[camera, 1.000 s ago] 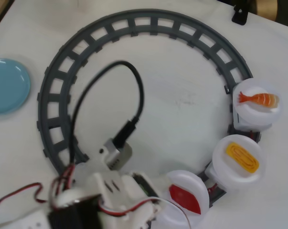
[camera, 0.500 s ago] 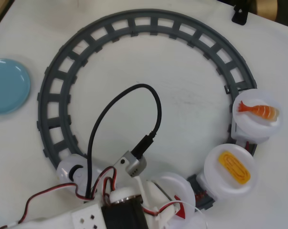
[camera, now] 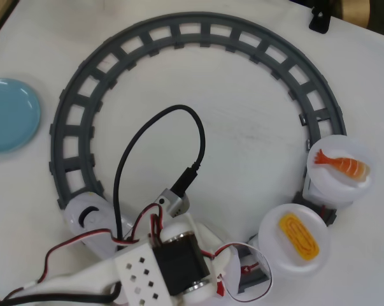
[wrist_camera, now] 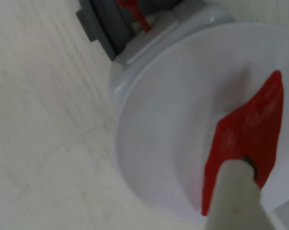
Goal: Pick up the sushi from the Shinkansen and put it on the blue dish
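Claw (wrist_camera: 240,179) aperture unreadable, one fingertip (wrist_camera: 237,191) touching the red sushi (wrist_camera: 249,129) at its six o'clock edge, atop a Shinkansen (camera: 83,220) plate.

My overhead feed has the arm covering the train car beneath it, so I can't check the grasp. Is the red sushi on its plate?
Observer: Yes. In the wrist view the red sushi lies on the white plate, toward the plate's right side.
Operator: Where is the finger?
Observer: One pale finger comes in from the bottom edge, and its tip overlaps the sushi's lower end.
Operator: Open or shut?
Observer: I cannot tell. Only that one finger is in frame.
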{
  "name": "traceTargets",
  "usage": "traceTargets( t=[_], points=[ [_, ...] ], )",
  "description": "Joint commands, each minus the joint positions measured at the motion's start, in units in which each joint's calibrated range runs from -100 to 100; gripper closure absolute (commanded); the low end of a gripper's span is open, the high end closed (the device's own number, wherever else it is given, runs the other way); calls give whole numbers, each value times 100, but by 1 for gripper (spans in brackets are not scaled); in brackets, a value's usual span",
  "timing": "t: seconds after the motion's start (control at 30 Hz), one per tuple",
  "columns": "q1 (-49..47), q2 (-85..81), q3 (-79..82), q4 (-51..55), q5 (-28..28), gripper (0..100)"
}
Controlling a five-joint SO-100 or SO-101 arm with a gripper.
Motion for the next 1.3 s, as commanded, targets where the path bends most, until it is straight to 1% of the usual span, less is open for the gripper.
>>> traceTargets(
  t=[0.0,0.27,0.6,0.73,0.9,1.1,1.27],
  points=[
    [48,80,-239,-13,0,75],
    [22,412,-221,47,-20,76],
    [-40,254,689,47,-20,76],
    [-40,-227,942,55,-20,76],
    [-110,-1098,1438,318,-26,76],
    [-304,-2010,2529,284,-31,76],
    [-586,-2442,3422,208,-31,76]
  ],
)
